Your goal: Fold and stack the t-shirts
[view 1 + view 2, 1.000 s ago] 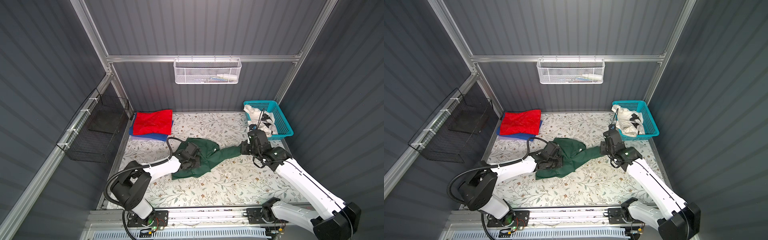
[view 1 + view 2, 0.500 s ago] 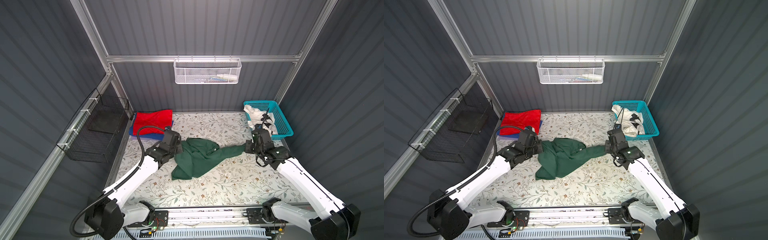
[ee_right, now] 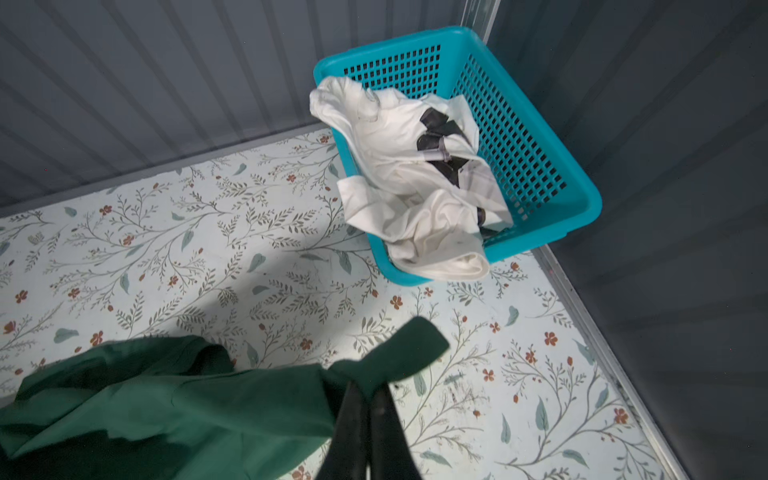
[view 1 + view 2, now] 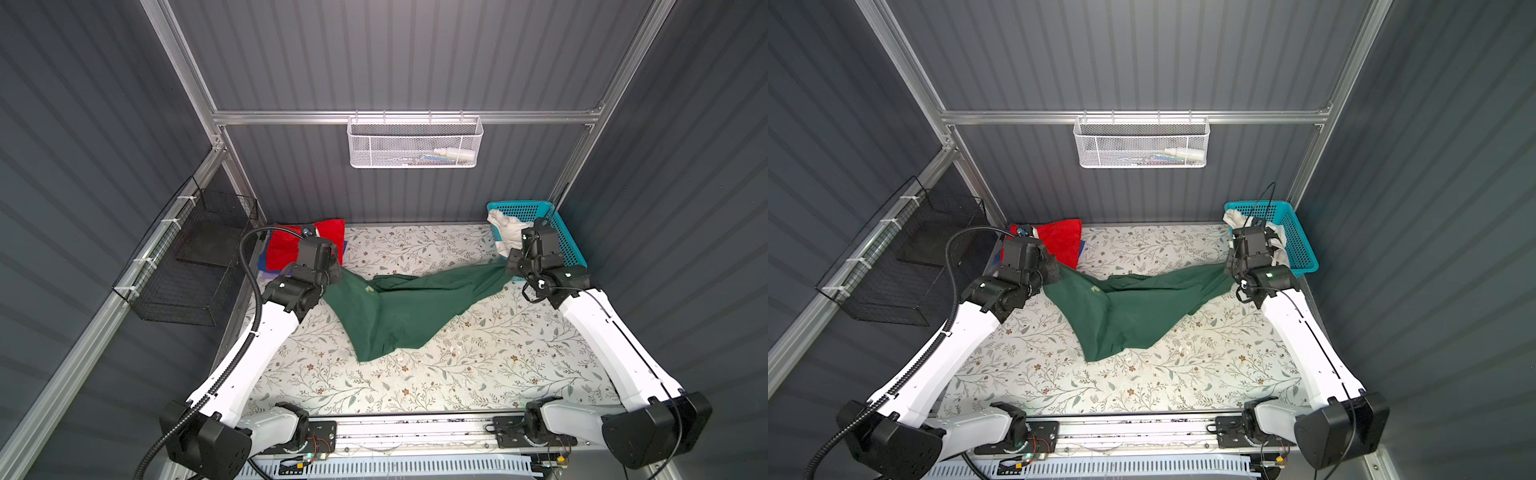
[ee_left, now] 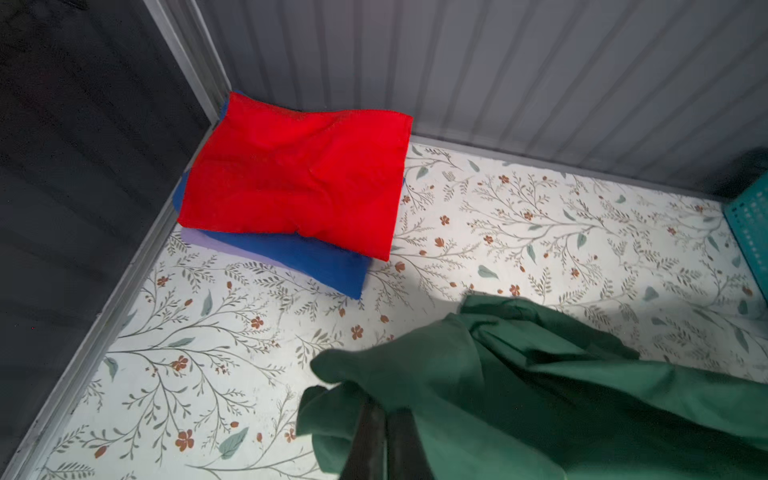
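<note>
Two shirts are already lying folded: the bright red cloth t-shirt is sitting on the royal blue one in the far left corner of the floral bench. The crumpled white t-shirt with black marks is waiting in the turquoise plastic lattice basket. The large dark green t-shirt is sagging between the arms, unfolded. The left gripper is pinching one end, and the right gripper is clamping the opposite end near the basket.
</note>
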